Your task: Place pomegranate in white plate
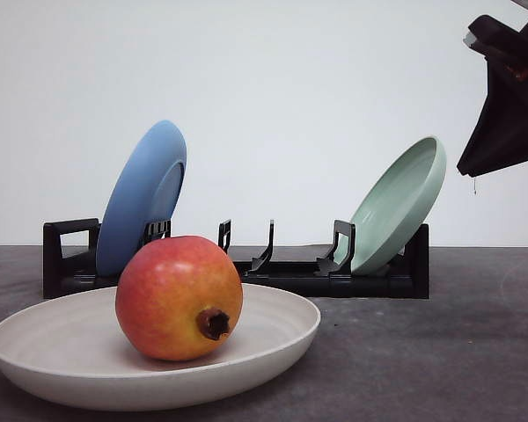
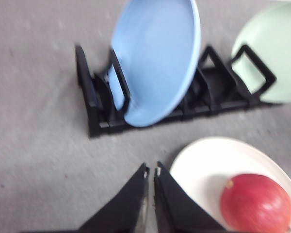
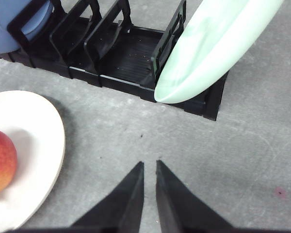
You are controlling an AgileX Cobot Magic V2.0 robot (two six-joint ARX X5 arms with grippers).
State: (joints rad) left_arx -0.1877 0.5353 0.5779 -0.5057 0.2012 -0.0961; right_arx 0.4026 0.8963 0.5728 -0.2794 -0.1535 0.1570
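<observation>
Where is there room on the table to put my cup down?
The gray table is bare right of the white plate, in front of the black rack. The rack's middle slots between the blue plate and green plate are free too. The pomegranate crowds the white plate.

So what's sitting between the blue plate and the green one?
Nothing but the black rack's empty slots and dividers. The front view shows the blue plate and the green plate leaning at opposite ends.
</observation>
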